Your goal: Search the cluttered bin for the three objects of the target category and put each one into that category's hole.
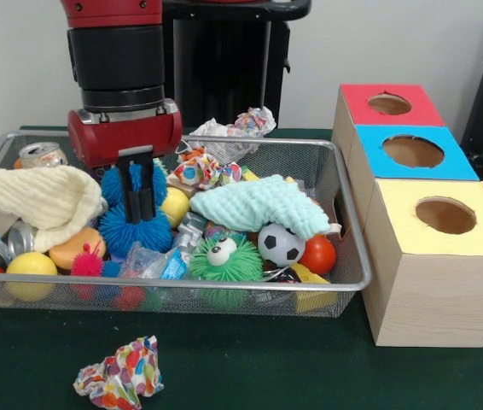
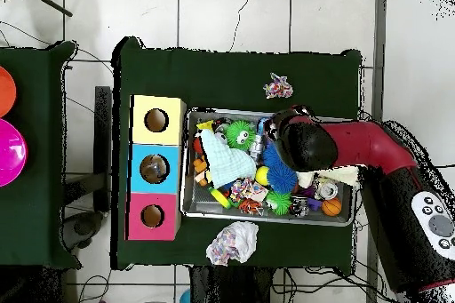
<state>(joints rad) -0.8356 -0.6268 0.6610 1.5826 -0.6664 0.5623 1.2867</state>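
**Item 1, nearest: paper wad** (image 1: pixel 120 376). Crumpled and multicoloured, it lies on the green table outside the bin (image 1: pixel 224 286). Judged very light and crushable.

**Item 2, bin front: green ball** (image 1: pixel 224 260). Spiky, with 2 toy eyes, it rests against the front mesh. A soccer ball (image 1: pixel 280 245) and a red ball (image 1: pixel 318 254) sit just beside it.

**Item 3, bin middle: blue ball** (image 1: pixel 135 231). This is the thing nearest the gripper, though the target category is not shown.
- Handling, judged: light, soft and rubbery. The spikes bend and slip, so a hold should squeeze across the core at its widest part, not the tips.
- Position: left of centre, between the cream cloth (image 1: pixel 37 196) and the mint cloth (image 1: pixel 258 205), touching a yellow ball (image 1: pixel 176 205).
- Relation: directly under the gripper (image 1: pixel 137 213).

**Item 4: gripper.** It hangs slightly tilted, over the bin. Whether it has closed on the blue ball or does not hold it cannot be told, because no view shows clearly what, if anything, is between the fingertips.

**Item 5, far rim:** a can (image 1: pixel 41 155) and more paper wads.

**Item 6, beside the bin:** 3 holes, yellow (image 1: pixel 445 215), blue (image 1: pixel 412 151) and red (image 1: pixel 388 103), all well apart from the gripper.
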